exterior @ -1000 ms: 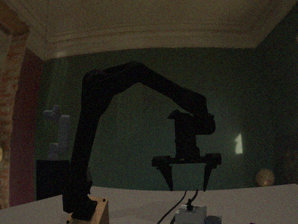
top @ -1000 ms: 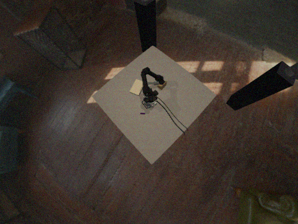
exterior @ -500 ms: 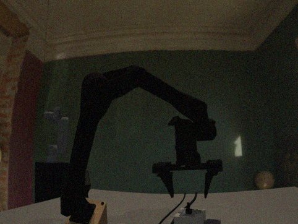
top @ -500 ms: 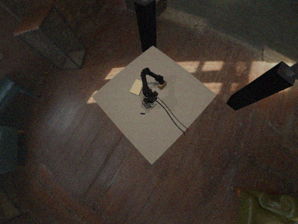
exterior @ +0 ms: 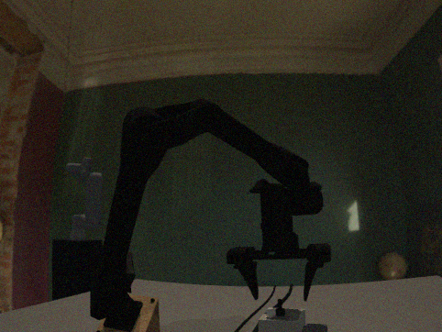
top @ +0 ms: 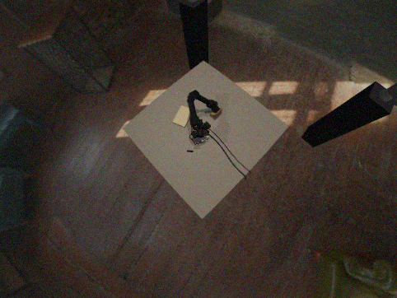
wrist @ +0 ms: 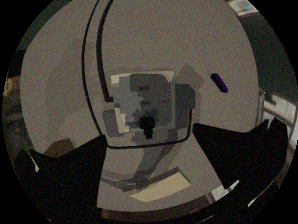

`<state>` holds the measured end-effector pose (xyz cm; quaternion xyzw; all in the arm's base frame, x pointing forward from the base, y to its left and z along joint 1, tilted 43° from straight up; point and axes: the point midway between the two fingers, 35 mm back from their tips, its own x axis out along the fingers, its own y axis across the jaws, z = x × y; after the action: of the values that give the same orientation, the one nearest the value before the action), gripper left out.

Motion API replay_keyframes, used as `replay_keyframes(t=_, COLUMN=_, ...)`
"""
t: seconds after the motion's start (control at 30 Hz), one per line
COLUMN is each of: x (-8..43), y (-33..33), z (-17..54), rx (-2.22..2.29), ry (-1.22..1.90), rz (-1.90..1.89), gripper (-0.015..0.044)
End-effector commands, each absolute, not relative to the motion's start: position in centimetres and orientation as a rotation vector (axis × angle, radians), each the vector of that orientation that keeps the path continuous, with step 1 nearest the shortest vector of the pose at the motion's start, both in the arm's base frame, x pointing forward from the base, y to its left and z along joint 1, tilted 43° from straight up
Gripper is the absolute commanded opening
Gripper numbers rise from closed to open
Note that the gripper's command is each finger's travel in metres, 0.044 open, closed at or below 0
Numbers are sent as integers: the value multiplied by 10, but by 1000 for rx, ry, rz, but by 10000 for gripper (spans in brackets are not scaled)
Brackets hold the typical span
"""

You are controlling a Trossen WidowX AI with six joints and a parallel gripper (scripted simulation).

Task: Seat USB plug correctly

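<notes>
The power cube stands on the table, pale grey and partly in shadow. The black USB plug stands upright in its top, near the cube's lower edge in the wrist view. Its depth and which way round it sits cannot be told. My gripper is wide open and empty, pointing straight down. Its fingertips are spread on either side of the plug and a little above the cube, touching nothing that I can see. In the top view the arm hides most of the cube.
Two black cables run across the table; one loops below the cube in the wrist view. Grey blocks sit at the cube's side. A purple stick and a yellow pad lie nearby.
</notes>
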<state>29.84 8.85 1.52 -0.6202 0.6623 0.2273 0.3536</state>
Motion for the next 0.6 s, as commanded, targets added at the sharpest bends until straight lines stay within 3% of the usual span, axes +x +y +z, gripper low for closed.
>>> replay_keyframes(t=0.0, x=297, y=84, z=12, rx=-1613, ry=1720, rz=588, gripper=440)
replay_keyframes(t=0.27, x=297, y=84, z=12, rx=-1613, ry=1720, rz=588, gripper=440)
replay_keyframes(t=0.57, x=298, y=86, z=13, rx=-1604, ry=1717, rz=588, gripper=204)
